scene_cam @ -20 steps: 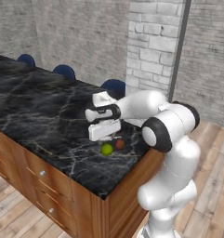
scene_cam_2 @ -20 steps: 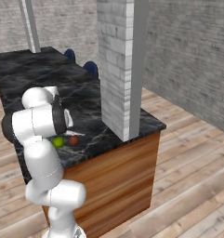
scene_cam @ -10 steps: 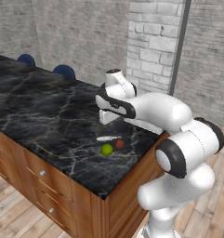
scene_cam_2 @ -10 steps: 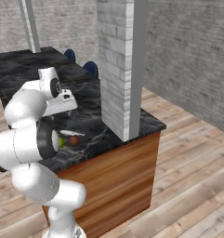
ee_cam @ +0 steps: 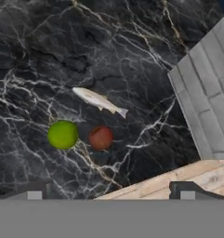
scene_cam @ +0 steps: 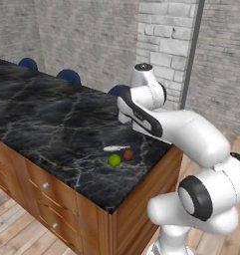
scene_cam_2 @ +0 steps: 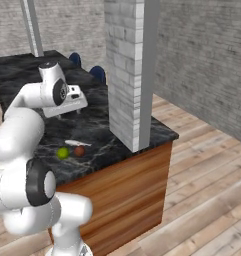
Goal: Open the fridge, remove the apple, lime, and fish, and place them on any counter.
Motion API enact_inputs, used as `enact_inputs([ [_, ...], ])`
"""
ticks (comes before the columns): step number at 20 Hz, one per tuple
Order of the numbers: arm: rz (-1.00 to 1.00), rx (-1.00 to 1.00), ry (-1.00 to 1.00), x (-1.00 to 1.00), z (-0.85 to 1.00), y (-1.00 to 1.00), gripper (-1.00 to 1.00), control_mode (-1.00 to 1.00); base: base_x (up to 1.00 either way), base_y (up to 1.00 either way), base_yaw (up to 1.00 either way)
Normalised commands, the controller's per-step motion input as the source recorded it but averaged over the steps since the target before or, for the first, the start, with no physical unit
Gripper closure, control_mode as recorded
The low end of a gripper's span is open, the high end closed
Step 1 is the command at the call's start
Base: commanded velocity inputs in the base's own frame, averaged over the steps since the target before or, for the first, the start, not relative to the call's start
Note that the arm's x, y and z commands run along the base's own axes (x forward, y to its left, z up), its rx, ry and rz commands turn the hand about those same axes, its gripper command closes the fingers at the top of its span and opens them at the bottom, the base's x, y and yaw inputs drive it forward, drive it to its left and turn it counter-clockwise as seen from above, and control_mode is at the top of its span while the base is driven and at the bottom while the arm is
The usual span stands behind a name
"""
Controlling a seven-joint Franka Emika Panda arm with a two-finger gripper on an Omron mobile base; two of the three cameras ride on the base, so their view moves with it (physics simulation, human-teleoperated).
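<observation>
1. Tool (scene_cam_2: 72, 111) hangs above the black marble bench (scene_cam: 47, 129), its two tips spread wide with nothing between them.
2. Lime (ee_cam: 62, 134), apple (ee_cam: 101, 137) and fish (ee_cam: 99, 101) lie close together on the bench near its end, beside the brick pillar (scene_cam_2: 128, 70); the two fruits are just apart.
3. Both fruits look light, firm and prone to rolling, so grip across the middle.
4. Thin and probably slippery, the fish suits a mid-body grip.

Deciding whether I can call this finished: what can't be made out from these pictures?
- The fridge: outside every frame, so its door state is unknown.
- The gripper: in the left base view the arm's own body hides part of it.
- Fish, lime, apple on the counter: undersides hidden.
</observation>
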Motion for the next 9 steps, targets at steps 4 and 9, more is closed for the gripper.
enact_inputs([
  [4, 0.02, 0.06, -0.26, -0.12, 0.01, -0.32, -1.0, -1.0, 0.0, 0.0, 0.0],
  [9, 0.0, 0.07, -0.18, -0.3, 0.41, -0.21, -1.0, -1.0, 0.0, 0.0, 0.0],
])
